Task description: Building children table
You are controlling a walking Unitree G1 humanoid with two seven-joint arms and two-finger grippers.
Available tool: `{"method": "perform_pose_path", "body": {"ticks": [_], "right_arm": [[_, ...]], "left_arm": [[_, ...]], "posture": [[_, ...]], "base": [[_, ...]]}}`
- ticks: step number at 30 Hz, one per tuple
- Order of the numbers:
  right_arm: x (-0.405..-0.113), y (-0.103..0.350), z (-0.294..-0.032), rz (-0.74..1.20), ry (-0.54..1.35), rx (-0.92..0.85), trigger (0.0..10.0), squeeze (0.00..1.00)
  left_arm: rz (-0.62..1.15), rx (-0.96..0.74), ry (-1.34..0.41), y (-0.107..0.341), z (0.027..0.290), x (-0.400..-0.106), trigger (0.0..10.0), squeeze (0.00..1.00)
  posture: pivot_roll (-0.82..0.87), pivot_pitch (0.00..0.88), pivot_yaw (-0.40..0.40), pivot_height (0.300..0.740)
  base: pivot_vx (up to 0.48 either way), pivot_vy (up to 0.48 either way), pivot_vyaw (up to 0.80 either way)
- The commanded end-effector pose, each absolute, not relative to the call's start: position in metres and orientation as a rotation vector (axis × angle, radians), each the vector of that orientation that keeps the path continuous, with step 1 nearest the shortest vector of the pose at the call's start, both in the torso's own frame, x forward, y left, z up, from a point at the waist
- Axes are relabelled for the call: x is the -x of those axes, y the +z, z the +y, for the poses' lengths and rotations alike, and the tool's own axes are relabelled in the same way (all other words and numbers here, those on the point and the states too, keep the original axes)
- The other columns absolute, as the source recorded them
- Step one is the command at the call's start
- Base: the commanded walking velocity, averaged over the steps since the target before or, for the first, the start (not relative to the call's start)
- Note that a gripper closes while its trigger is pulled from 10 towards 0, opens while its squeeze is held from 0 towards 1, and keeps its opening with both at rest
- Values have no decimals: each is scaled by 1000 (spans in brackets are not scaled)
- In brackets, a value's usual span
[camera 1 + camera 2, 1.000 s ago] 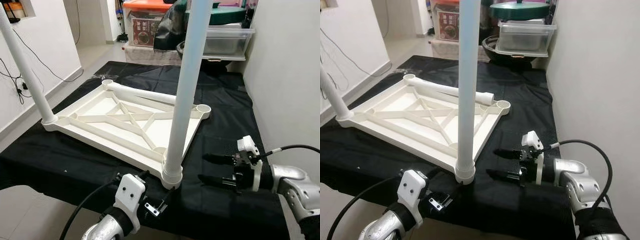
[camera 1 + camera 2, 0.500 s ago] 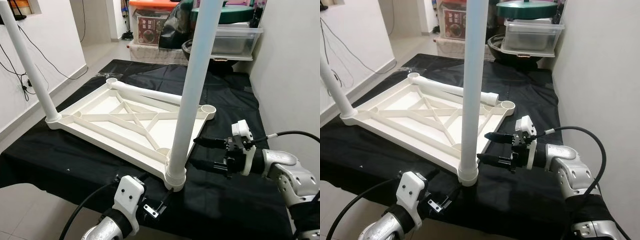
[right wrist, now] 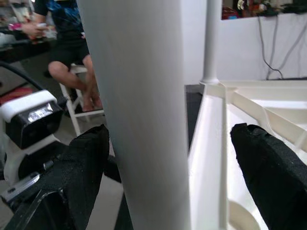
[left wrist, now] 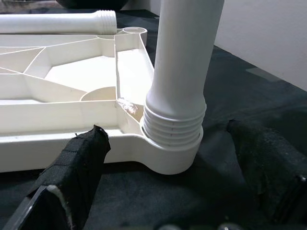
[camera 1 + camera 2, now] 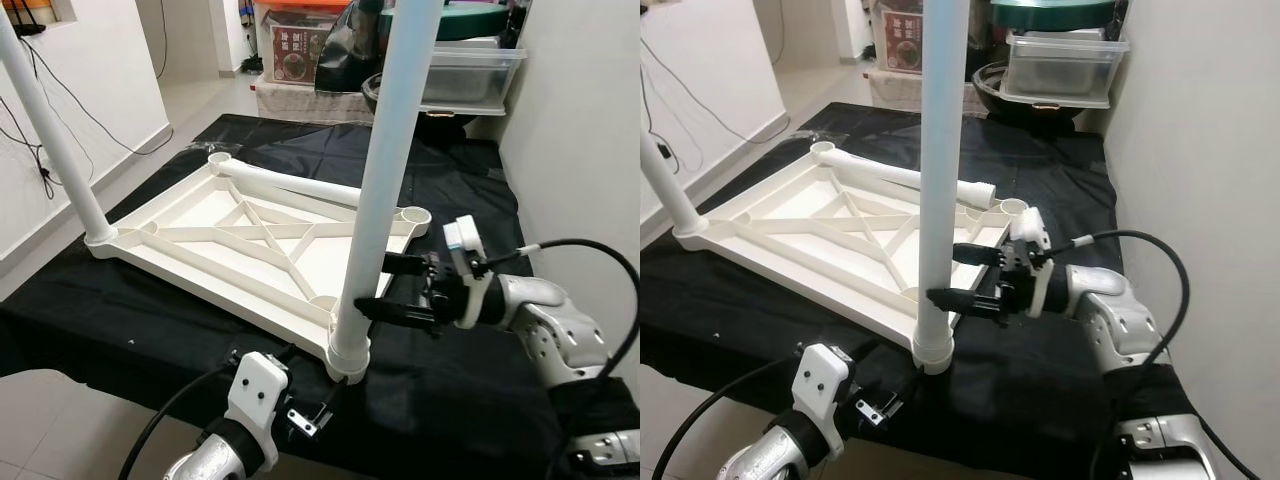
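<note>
Right wrist view: open jaws straddle leg [image 3: 144, 115].

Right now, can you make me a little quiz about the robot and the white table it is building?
1. True or false: the tabletop lies upside down on the black cloth.
2. How many legs stand upright in its corner sockets?
3. Which gripper is around the near leg: A left, B right?

Key:
1. True.
2. Two, with the loose leg lying across the far edge.
3. B: the right gripper is open around it, and the left gripper is open at its base.
</note>
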State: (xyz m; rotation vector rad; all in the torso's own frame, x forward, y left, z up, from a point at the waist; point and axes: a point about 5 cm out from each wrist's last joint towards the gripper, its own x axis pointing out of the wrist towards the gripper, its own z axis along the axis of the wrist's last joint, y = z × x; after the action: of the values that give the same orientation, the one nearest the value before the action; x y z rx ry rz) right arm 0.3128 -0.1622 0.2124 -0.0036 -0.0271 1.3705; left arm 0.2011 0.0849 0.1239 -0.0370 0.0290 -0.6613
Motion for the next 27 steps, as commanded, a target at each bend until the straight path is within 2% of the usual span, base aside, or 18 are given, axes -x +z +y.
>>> {"method": "perform_pose_path", "body": {"ticks": [1,14,27], "right_arm": [[-314,215,-159,-43,1397,-7,10000,0],[-320,226,-142,-95,1438,-24,10000,0],[-321,236,-137,-149,1460,-11,10000,0]], "left_arm": [[41,35,-665,120,84,-201,10000,0],[37,35,-671,118,81,-205,10000,0],[37,35,-672,117,80,-205,10000,0]], "posture": [[65,44,-43,740],[62,35,-44,740],[62,34,-43,740]], "base": [[0,0,0],[0,0,0],[0,0,0]]}}
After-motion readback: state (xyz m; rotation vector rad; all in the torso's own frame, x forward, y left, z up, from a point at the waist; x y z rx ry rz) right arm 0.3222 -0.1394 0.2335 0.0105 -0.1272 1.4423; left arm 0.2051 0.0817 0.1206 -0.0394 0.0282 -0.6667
